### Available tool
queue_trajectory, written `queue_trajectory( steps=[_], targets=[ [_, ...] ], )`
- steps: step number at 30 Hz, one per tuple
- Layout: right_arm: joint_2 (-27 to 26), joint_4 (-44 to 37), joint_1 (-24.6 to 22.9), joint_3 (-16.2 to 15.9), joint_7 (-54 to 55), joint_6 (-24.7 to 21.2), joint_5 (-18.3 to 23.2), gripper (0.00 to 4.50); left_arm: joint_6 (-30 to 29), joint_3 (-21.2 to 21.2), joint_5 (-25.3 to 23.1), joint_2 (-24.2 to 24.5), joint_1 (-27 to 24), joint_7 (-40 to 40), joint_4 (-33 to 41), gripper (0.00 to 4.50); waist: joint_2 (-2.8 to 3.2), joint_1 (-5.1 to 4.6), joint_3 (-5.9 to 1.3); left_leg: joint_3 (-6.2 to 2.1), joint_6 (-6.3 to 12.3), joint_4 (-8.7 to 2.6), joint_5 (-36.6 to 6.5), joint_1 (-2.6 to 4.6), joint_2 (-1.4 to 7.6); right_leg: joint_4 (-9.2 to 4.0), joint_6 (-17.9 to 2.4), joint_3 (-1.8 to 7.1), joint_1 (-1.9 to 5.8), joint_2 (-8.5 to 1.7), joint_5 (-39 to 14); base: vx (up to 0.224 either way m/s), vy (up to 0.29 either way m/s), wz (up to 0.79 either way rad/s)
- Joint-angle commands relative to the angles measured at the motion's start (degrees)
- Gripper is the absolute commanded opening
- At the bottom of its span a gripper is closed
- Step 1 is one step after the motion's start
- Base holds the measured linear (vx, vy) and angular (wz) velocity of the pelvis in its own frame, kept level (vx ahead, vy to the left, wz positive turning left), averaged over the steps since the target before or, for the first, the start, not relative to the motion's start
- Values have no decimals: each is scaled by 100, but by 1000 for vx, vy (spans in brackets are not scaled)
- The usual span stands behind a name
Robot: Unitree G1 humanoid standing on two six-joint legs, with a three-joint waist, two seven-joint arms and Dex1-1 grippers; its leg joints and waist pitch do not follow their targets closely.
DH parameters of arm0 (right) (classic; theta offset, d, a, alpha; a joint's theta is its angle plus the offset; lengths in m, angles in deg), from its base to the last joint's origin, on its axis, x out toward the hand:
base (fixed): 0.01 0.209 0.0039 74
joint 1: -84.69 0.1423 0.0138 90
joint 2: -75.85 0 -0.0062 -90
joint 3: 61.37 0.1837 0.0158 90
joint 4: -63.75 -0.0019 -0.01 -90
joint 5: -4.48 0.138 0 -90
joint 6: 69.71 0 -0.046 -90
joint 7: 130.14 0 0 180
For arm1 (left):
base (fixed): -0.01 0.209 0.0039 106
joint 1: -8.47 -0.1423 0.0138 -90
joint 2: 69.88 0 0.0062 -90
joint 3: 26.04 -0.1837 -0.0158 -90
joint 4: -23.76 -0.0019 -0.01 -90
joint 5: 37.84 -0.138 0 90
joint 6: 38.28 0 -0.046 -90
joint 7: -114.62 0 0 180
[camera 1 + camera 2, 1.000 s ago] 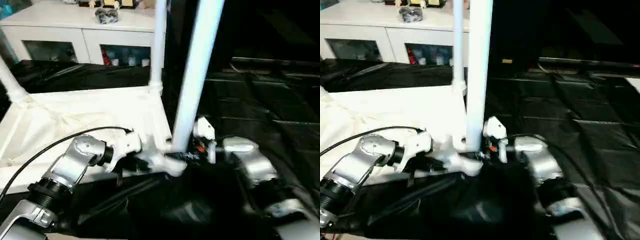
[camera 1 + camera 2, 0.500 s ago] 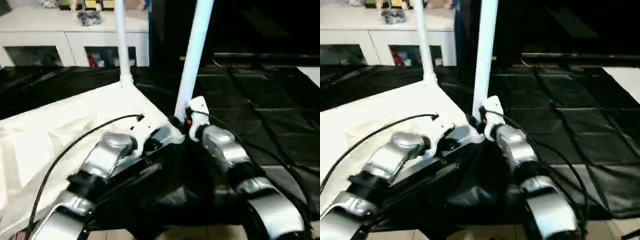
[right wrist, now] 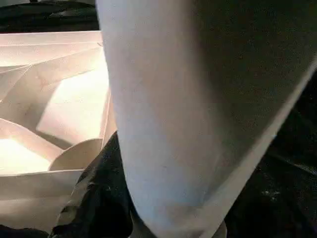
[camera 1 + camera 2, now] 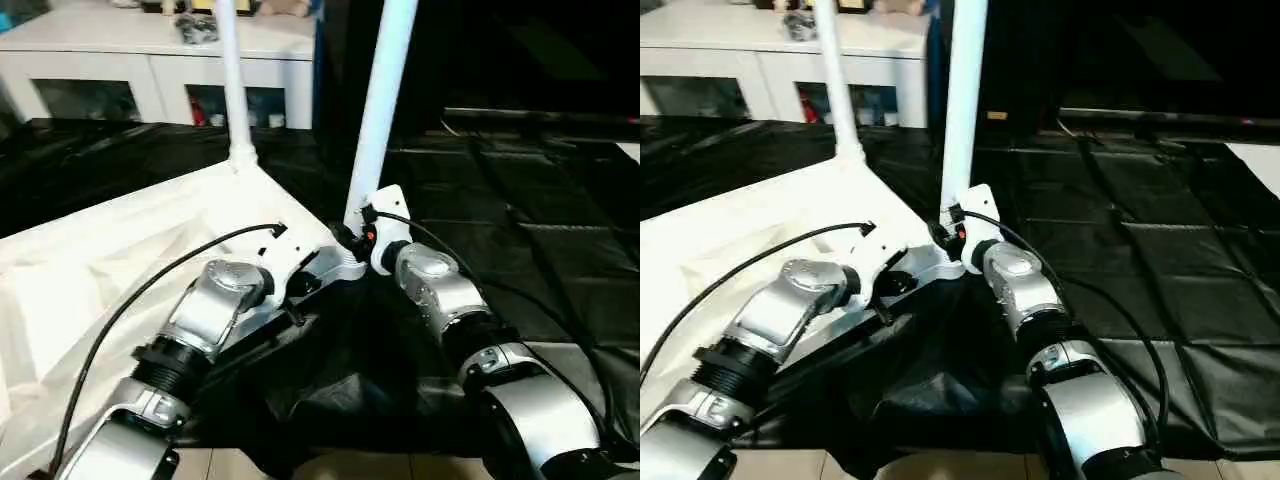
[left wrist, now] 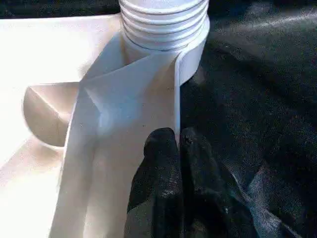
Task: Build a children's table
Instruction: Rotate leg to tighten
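Tabletop corner being turned between the arms

The tabletop (image 4: pixel 110 270) is swinging round, so its near corner is now pointing further away than a second ago, while the near leg (image 4: pixel 378 110) in that corner is leaning about as much as before across the view. The right gripper (image 4: pixel 352 236) is riding round with the leg's base, and the left gripper (image 5: pixel 179 144) is travelling with the rim it is pinching.
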Motion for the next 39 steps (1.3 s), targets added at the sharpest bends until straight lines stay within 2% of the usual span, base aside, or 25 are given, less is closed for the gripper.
queue_trajectory(
  steps=[1,2,4,7,9,12,14,15,16,19,21,22,23,24,25,26,28,29,30,31,32,36,39],
  targets=[
    [-283,687,-322,-202,-218,-541,-151,190,95,-96,-37,-28,46,-31,68,0,66,-19,-135,8,81,-470,-1541,-81,123,-655,-873,367,194,-471,-1783,0,0,0],
    [-283,687,-322,-202,-218,-541,-151,190,95,-96,-37,-28,46,-31,68,0,66,-26,-138,6,77,-471,-1555,-84,122,-660,-869,367,201,-477,-1813,0,0,0],
    [-280,691,-274,-144,-328,-553,-104,260,230,-156,-40,19,42,79,61,0,63,-53,-136,1,90,-484,-1599,-83,131,-677,-844,364,199,-479,-1894,0,0,0],
    [-270,643,-219,-114,-482,-551,-64,266,354,-205,-7,101,-1,252,144,0,62,-64,-144,8,122,-487,-1509,-85,130,-686,-882,372,199,-484,-1798,0,0,0],
    [-252,599,-179,-107,-534,-503,-61,296,406,-218,20,156,-28,380,212,0,58,-62,-163,17,153,-484,-1284,-116,138,-650,-952,380,234,-489,-1468,0,0,0],
    [-207,501,-111,-47,-667,-441,-36,311,505,-250,81,272,-92,615,352,0,67,-66,-175,35,207,-470,-1045,-119,134,-615,-1062,377,255,-485,-1108,0,0,0],
    [-193,482,-94,-24,-715,-435,-30,341,558,-263,96,303,-105,678,374,0,66,-64,-178,42,234,-465,-931,-119,137,-602,-1116,378,259,-481,-928,0,0,0],
    [-117,327,-77,-13,-939,-404,-4,349,651,-296,156,412,-163,887,485,0,92,-59,-186,43,247,-458,-835,-117,136,-586,-1167,375,268,-479,-770,0,0,0],
    [-85,258,-83,-27,-1036,-386,-3,349,671,-304,179,447,-188,958,531,0,80,-59,-203,49,287,-444,-709,-132,141,-557,-1227,376,297,-483,-516,0,0,0],
    [86,-116,-175,-178,-1537,-321,-35,354,685,-320,272,599,-287,1233,704,0,103,-57,-224,58,381,-421,-395,-129,151,-487,-1376,367,309,-470,98,0,0,0],
    [338,-620,-350,-378,-2145,-344,-28,354,876,-344,372,764,-383,1562,824,0,114,-48,-254,61,583,-361,31,-163,126,-412,-1485,363,343,-456,854,0,0,0],
    [483,-892,-460,-477,-2443,-365,-23,354,945,-359,416,851,-428,1716,879,0,121,-30,-285,66,716,-327,243,-146,123,-383,-1523,359,335,-448,1237,0,0,0],
    [540,-995,-503,-513,-2559,-372,-24,354,979,-366,430,886,-443,1776,896,0,103,-24,-301,61,802,-309,401,-152,118,-356,-1537,356,350,-431,1494,0,0,0],
    [649,-1189,-584,-580,-2759,-398,-16,354,1079,-381,475,946,-473,1923,930,0,104,-15,-300,65,943,-291,630,-161,118,-316,-1608,349,329,-425,1845,0,0,0],
    [718,-1310,-635,-612,-2890,-411,-28,354,1100,-386,507,986,-491,2009,956,0,124,-2,-290,68,1034,-277,639,-163,123,-314,-1641,342,317,-435,1872,0,0,0],
    [757,-1379,-666,-633,-2952,-416,-30,354,1121,-388,520,1005,-500,2046,968,0,116,2,-286,70,1050,-278,594,-158,131,-322,-1649,335,312,-431,1801,0,0,0],
    [1020,-1855,-877,-767,-3407,-491,-14,354,1260,-402,610,1120,-565,2337,1053,0,123,39,-270,75,1007,-286,368,-161,153,-347,-1644,338,318,-454,1429,0,0,0],
    [1144,-2081,-978,-830,-3609,-531,13,354,1313,-420,632,1180,-589,2460,1087,0,134,55,-267,71,978,-285,346,-160,152,-344,-1618,333,330,-440,1376,0,0,0],
    [1212,-2219,-1036,-864,-3713,-570,33,354,1339,-431,641,1213,-601,2525,1106,0,123,77,-267,84,963,-276,279,-153,163,-344,-1596,342,313,-443,1311,0,0,0],
    [1318,-2434,-1128,-918,-3877,-630,81,354,1334,-444,660,1263,-617,2610,1127,0,150,105,-264,82,927,-280,228,-144,159,-349,-1574,340,311,-433,1226,0,0,0],
    [1396,-2616,-1203,-954,-3989,-700,117,354,1348,-453,681,1299,-627,2673,1137,0,144,111,-255,88,912,-281,182,-143,160,-360,-1569,342,301,-432,1173,0,0,0],
    [1618,-3163,-1450,-1052,-4273,-866,166,354,1660,-508,702,1421,-661,3017,1059,0,162,129,-216,84,651,-317,-243,-139,166,-422,-1454,350,291,-439,515,0,0,0],
    [1709,-3437,-1612,-1160,-4350,-965,97,354,1764,-550,720,1488,-680,3182,1039,0,165,122,-211,78,504,-329,-349,-143,152,-439,-1375,354,302,-430,295,0,0,0]
  ],
)
